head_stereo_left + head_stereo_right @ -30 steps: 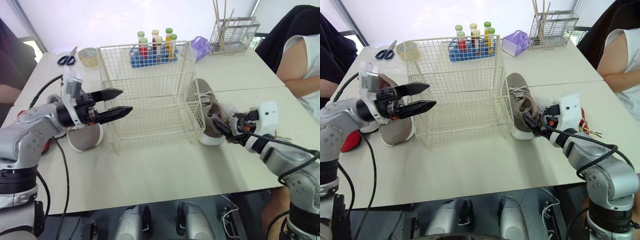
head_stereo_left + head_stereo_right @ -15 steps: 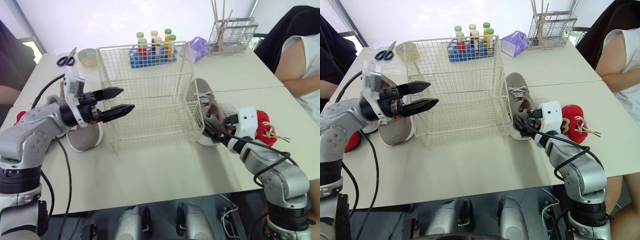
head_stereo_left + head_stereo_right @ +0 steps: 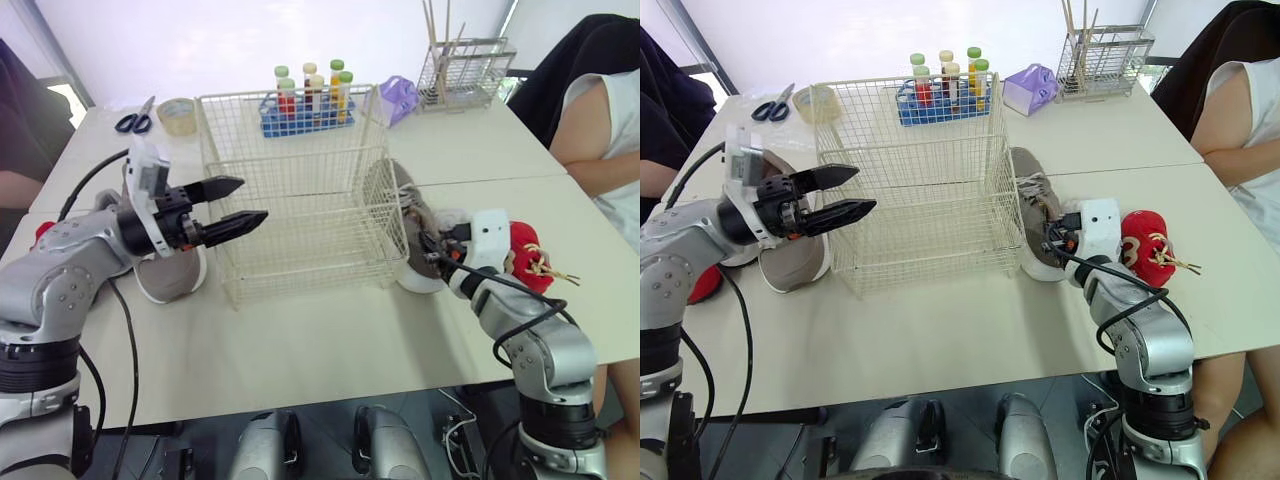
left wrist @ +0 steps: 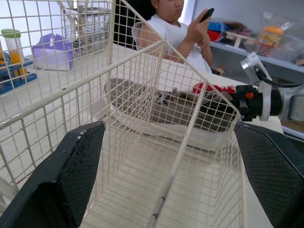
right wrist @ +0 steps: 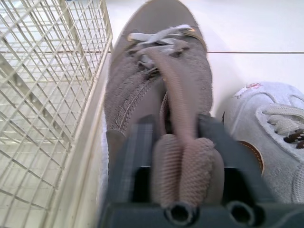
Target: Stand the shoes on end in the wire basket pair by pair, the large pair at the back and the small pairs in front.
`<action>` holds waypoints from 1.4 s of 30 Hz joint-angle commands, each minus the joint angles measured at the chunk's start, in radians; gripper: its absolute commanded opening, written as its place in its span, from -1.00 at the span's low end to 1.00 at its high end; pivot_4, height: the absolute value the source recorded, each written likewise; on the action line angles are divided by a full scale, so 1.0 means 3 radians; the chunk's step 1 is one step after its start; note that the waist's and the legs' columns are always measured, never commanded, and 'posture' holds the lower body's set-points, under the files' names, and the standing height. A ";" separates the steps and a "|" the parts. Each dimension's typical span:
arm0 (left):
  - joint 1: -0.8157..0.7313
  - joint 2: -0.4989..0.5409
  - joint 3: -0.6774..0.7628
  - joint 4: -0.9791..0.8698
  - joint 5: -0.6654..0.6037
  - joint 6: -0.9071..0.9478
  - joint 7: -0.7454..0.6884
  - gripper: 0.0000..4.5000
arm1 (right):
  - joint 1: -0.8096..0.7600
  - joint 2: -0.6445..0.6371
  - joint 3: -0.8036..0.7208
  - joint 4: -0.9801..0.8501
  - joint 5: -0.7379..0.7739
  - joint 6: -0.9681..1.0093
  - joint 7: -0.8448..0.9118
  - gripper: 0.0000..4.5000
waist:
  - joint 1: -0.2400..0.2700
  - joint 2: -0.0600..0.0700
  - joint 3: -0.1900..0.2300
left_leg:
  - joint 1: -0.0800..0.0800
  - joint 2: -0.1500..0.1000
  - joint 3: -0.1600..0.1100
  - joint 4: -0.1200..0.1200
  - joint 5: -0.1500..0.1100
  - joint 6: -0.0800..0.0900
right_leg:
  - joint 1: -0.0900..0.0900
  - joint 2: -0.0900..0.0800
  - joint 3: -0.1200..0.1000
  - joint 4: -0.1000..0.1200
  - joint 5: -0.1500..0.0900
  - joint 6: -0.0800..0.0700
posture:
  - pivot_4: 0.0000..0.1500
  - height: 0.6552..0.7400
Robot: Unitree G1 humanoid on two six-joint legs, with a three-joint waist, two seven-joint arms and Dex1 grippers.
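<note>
The right hand (image 3: 432,248) is pinched on the heel end of a taupe shoe (image 5: 156,76), its two black fingers (image 5: 137,142) pressed against either side of the padded collar and the long ribbed tongue. That shoe has a soft knitted upper, pale flat laces and a thick white sole, and it lies on the desk (image 3: 330,340) just beside the right wall of the wire basket (image 3: 300,200), toe pointing away from the robot. The basket is a cream-coated grid of thin wire, box-shaped and open at the top. Near the right hand sit a pale grey shoe (image 5: 266,137) with a brown patch on its side and a glossy red shoe (image 3: 525,258) tied with tan cord. The left hand (image 3: 250,200) hovers at the basket's left wall with its tapered, textured black fingers spread wide and holding nothing. Below it a second taupe shoe (image 3: 790,265) lies on the desk, showing its smooth toe.
</note>
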 commanded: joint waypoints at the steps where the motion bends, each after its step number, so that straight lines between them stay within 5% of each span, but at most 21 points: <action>1: -0.0114 -0.0002 0.0065 -0.0043 0.0017 -0.0081 -0.0007 1.00 | 0.0020 -0.0048 -0.0026 -0.0079 -0.0013 0.0043 0.0061 -0.89 | 0.0000 0.0000 0.0000 | 0.0000 0.0000 0.0000 0.0000 0.0000 0.0000 | 0.0000 0.0000 0.0000 0.0000 0.0000 0.0000 | 1.00 1.00; 14: -0.0387 -0.0144 -0.0028 0.0207 0.0100 -0.0148 -0.0142 1.00 | -0.0979 -0.0294 -0.0381 -0.0271 -0.0082 0.0373 -0.0167 -0.90 | -0.0001 0.0007 0.0006 | -0.0005 0.0000 0.0002 -0.0002 0.0000 0.0001 | -0.0007 0.0000 0.0001 0.0001 0.0000 0.0000 | 1.00 1.00; 20: -0.0547 -0.0336 0.0007 0.0279 0.0033 -0.0106 -0.0101 1.00 | -0.1333 -0.0477 -0.0517 -0.0045 -0.0277 -0.0071 -0.0108 -0.90 | 0.0002 0.0007 0.0006 | -0.0006 -0.0002 0.0002 -0.0003 0.0000 0.0001 | -0.0007 0.0000 0.0000 -0.0001 0.0000 0.0002 | 1.00 1.00; 32: -0.1156 -0.0090 0.0454 0.0722 -0.0560 0.0385 -0.0131 1.00 | -0.2543 -0.1614 -0.0147 0.1236 -0.0133 -0.1852 0.2244 -0.90 | -0.0044 0.0011 0.0012 | -0.0004 0.0000 0.0005 -0.0005 0.0001 0.0002 | -0.0008 0.0001 0.0002 -0.0001 -0.0002 0.0005 | 1.00 1.00; 42: -0.2057 0.0510 0.0400 0.1578 -0.0547 0.0905 -0.0492 1.00 | -0.3391 -0.1418 0.0503 0.2130 -0.0306 -0.3068 0.3608 -0.90 | -0.0036 0.0007 0.0015 | -0.0005 -0.0002 0.0005 -0.0003 0.0001 0.0003 | -0.0005 -0.0001 0.0002 -0.0003 -0.0003 0.0007 | 1.00 1.00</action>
